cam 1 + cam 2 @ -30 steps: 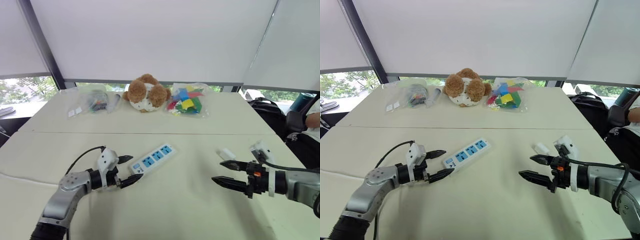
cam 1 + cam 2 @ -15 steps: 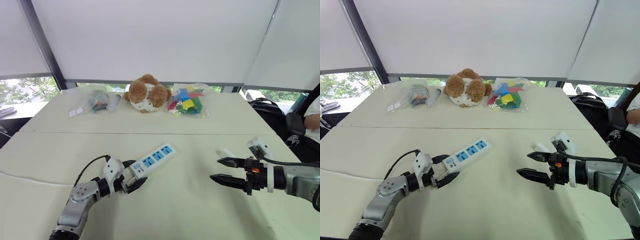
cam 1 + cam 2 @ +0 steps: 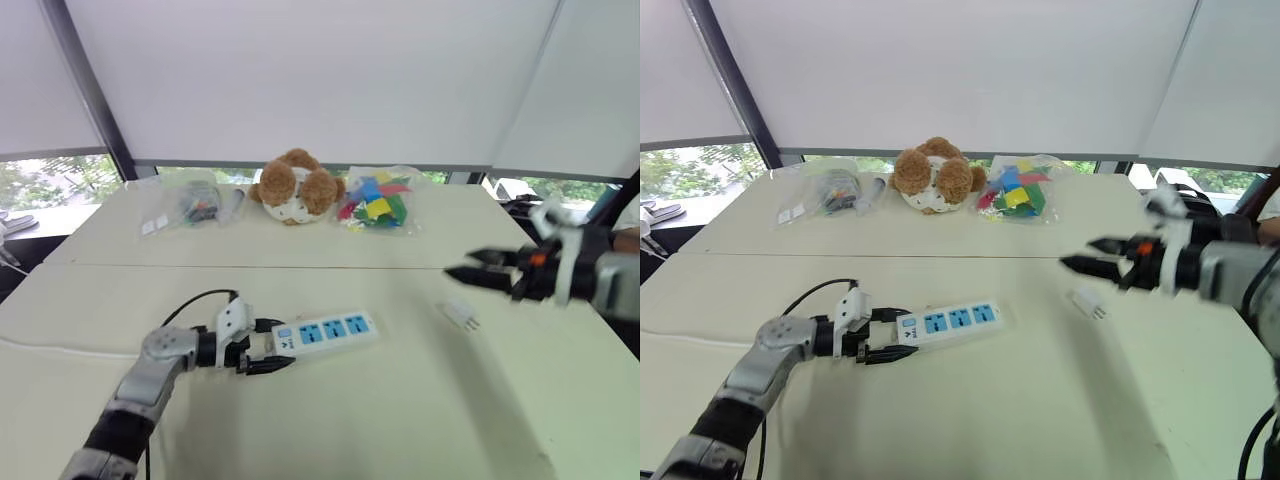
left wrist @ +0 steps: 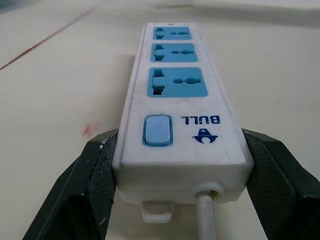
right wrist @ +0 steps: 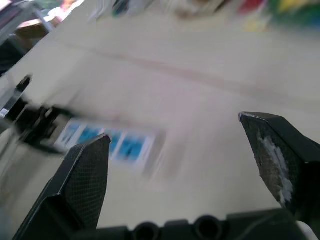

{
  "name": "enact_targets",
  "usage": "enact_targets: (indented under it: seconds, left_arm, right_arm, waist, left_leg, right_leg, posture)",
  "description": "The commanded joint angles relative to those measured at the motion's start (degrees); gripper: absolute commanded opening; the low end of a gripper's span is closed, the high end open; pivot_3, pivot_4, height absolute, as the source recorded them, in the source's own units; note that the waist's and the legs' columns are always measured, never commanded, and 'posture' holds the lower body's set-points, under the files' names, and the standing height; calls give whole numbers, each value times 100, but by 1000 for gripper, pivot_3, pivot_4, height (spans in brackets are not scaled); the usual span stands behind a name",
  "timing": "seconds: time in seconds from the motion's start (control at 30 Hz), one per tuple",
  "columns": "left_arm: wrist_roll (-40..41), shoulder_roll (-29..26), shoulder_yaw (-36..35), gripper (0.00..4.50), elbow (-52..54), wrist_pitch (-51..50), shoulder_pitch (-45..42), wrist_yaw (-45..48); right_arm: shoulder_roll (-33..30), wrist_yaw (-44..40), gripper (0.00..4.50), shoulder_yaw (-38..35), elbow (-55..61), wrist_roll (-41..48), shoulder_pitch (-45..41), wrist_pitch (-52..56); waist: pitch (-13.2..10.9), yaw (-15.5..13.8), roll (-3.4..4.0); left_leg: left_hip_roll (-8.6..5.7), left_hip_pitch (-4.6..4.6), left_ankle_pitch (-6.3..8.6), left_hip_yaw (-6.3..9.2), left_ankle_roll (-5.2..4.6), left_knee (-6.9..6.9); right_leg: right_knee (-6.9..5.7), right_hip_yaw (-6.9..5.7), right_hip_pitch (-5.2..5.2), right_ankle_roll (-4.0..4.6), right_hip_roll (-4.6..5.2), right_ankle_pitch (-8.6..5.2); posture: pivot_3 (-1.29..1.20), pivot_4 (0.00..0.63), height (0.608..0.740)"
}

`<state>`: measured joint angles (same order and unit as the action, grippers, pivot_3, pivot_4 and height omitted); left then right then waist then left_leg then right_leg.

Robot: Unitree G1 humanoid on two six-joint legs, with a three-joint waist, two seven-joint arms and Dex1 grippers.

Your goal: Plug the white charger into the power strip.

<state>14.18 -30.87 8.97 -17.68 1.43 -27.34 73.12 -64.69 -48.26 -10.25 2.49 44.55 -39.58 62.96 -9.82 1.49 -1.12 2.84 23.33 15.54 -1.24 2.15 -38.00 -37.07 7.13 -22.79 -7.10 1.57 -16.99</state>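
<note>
Swung round since a second ago, the power strip now lies nearly crosswise on the desk, its switch end clamped in the left end effector. At its three o'clock, well apart, the white charger rests untouched. Raised above the charger, the right end effector has its fingers spread wide and empty. With the strip steadied, picking up the charger looks next.

Open worktop between the power strip and the white charger; teddy bear and bags sit well back.
</note>
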Motion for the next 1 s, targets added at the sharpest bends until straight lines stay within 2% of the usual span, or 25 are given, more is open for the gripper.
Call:
enact_targets:
  seconds: [0.03, 0.17, 0.3, 0.37, 0.6, 0.97, 1.0]
  left_arm:
    - [-342, 246, 638, 2978, -574, 419, -449, 723]
    - [-589, 536, 816, 2978, -1289, 870, -843, 944]
    - [-691, 753, 856, 2978, -1539, 1080, -896, 946]
    - [-698, 813, 855, 2978, -1520, 1104, -843, 926]
    - [-717, 850, 860, 2978, -1155, 1040, -459, 730]
    - [-700, 933, 882, 2978, -816, 892, -142, 340]
    - [-706, 941, 892, 2978, -792, 891, -115, 318]
  right_arm:
    - [-213, -801, 4500, 2031, -1033, -1396, -1054, 29]
    - [166, -2193, 4500, 3983, -2763, -2998, -2574, -499]
    - [914, -3302, 4500, 5128, -4675, -4238, -3652, -1316]
    - [1249, -3595, 4500, 5376, -5498, -4707, -3945, -1748]
    - [2068, -3742, 4500, 5270, -7309, -5681, -4393, -2664]
    - [2546, -3478, 4500, 4927, -7971, -6528, -4278, -3070]
    - [2603, -3362, 4241, 4873, -7993, -6568, -4243, -3083]
  waist:
    - [5, -34, -5]
    - [3, -85, 11]
    - [8, -106, 29]
    - [8, -132, 30]
    - [12, -222, 39]
    - [44, -219, 94]
    - [44, -216, 94]
  left_leg:
    - [2, 6, 1, -1, -2, 3]
    - [1, 40, 5, -16, -9, -2]
    - [0, 106, 6, -18, -10, -20]
    - [-1, 108, 6, -23, -11, -19]
    - [-1, 108, 5, -23, -10, -19]
    - [-2, 99, -2, -23, 2, -26]
    - [-2, 94, -2, -23, 2, -26]
  right_leg:
    - [1, -1, -11, 0, -2, 0]
    - [-4, 0, -52, -17, 0, 8]
    - [-18, -4, -112, -25, 3, 13]
    - [-24, -8, -119, -26, 6, 13]
    - [-32, -20, -120, -26, 9, 13]
    - [-42, -22, -112, -26, 8, 13]
    - [-42, -22, -106, -25, 8, 13]
  posture:
    - [0, 150, 739]
    - [0, 150, 739]
    - [0, 150, 739]
    - [0, 150, 739]
    - [0, 150, 739]
    - [0, 150, 739]
    - [0, 150, 739]
